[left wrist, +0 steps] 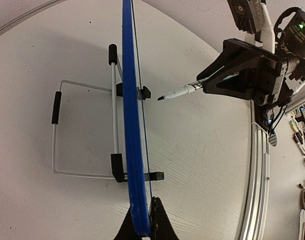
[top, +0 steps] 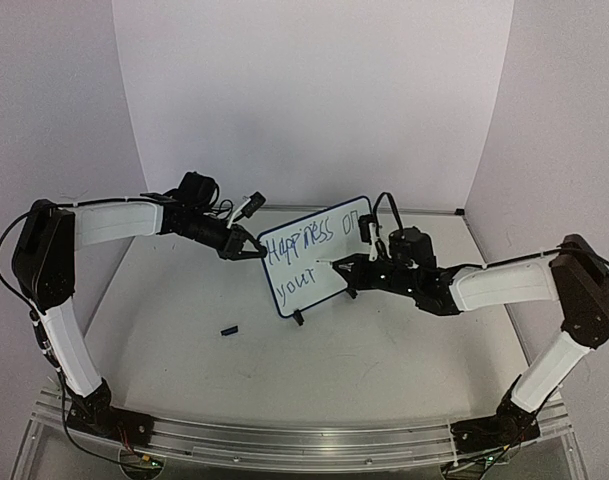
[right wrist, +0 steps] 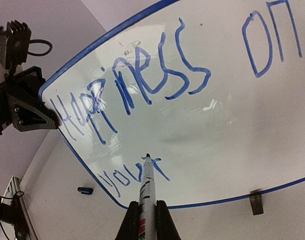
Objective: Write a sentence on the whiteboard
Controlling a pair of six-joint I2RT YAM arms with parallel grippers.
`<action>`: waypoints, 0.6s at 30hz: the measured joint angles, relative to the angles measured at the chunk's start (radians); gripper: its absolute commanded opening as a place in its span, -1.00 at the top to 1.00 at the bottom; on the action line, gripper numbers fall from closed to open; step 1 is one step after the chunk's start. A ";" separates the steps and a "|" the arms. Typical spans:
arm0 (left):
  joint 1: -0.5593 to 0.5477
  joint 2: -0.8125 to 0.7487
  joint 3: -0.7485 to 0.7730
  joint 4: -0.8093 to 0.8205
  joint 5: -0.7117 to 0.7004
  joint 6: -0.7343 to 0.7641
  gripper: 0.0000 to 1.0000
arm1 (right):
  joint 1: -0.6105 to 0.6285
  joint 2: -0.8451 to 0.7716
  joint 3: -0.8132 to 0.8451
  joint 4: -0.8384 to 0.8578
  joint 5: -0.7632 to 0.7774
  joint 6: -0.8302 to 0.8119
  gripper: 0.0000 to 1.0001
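So the whiteboard [top: 329, 255] is a glossy white rectangle with rounded corners and a thin blue rim. It stands mid-surface [top: 384, 360] on its long edge with black clip feet, backed by a bent wire stand [left wrist: 82, 130]. Its long axis runs left to right, with the right end farther back. The sentence [top: 302, 240] reads "Happiness on" with "your" underneath, in thin blue strokes slanting uphill. The left hand [top: 256, 246] is clamped tight on the board's left edge. The right hand [top: 346, 268] is closed around a slim white marker [right wrist: 146, 190], tip aimed at the board face by the "r", just short of it. A small dark cap [top: 229, 329] lies on the matte white surface.
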 measured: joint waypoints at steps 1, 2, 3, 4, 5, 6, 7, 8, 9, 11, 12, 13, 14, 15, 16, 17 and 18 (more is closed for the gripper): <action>0.000 0.000 0.000 0.000 0.000 0.000 1.00 | -0.016 -0.015 -0.007 0.003 -0.019 -0.001 1.00; 0.000 0.000 0.000 0.000 0.000 0.000 1.00 | -0.033 -0.025 -0.013 0.008 -0.041 -0.003 1.00; 0.000 0.000 0.000 0.000 0.000 0.000 1.00 | -0.049 -0.030 -0.017 0.013 -0.059 -0.004 1.00; 0.000 0.000 0.000 0.000 0.000 0.000 1.00 | -0.064 -0.033 -0.021 0.018 -0.077 -0.004 1.00; 0.000 0.000 0.000 0.000 0.000 0.000 1.00 | -0.079 -0.033 -0.024 0.021 -0.094 -0.005 1.00; 0.000 0.000 0.000 0.000 0.000 0.000 1.00 | -0.096 -0.033 -0.030 0.023 -0.114 -0.004 1.00; 0.000 0.000 0.000 0.000 0.000 0.000 1.00 | -0.109 -0.033 -0.035 0.025 -0.132 -0.004 1.00; 0.000 0.000 0.000 0.000 0.000 0.000 1.00 | -0.123 -0.031 -0.039 0.027 -0.149 -0.003 1.00; 0.000 0.000 0.000 0.000 0.000 0.000 1.00 | -0.134 -0.029 -0.040 0.029 -0.166 -0.003 1.00; -0.001 0.000 0.000 0.000 0.000 0.000 1.00 | -0.151 -0.017 -0.040 0.044 -0.196 0.002 1.00; -0.001 0.000 0.000 0.000 0.000 0.000 1.00 | -0.158 -0.008 -0.040 0.052 -0.210 0.004 1.00; -0.001 0.000 0.000 0.000 0.000 0.000 1.00 | -0.163 0.002 -0.040 0.060 -0.222 0.006 1.00; -0.001 0.000 0.000 0.000 -0.001 0.000 1.00 | -0.166 0.011 -0.040 0.067 -0.232 0.010 1.00; -0.001 0.000 0.000 0.000 -0.001 0.000 1.00 | -0.169 0.021 -0.040 0.073 -0.240 0.012 1.00; -0.001 0.000 0.000 0.000 -0.001 0.000 1.00 | -0.171 0.031 -0.040 0.079 -0.248 0.014 1.00; -0.001 0.000 0.000 0.000 -0.001 0.000 1.00 | -0.172 0.042 -0.040 0.084 -0.255 0.017 1.00; -0.001 0.000 0.000 0.000 -0.001 0.000 1.00 | -0.172 0.051 -0.039 0.088 -0.259 0.020 1.00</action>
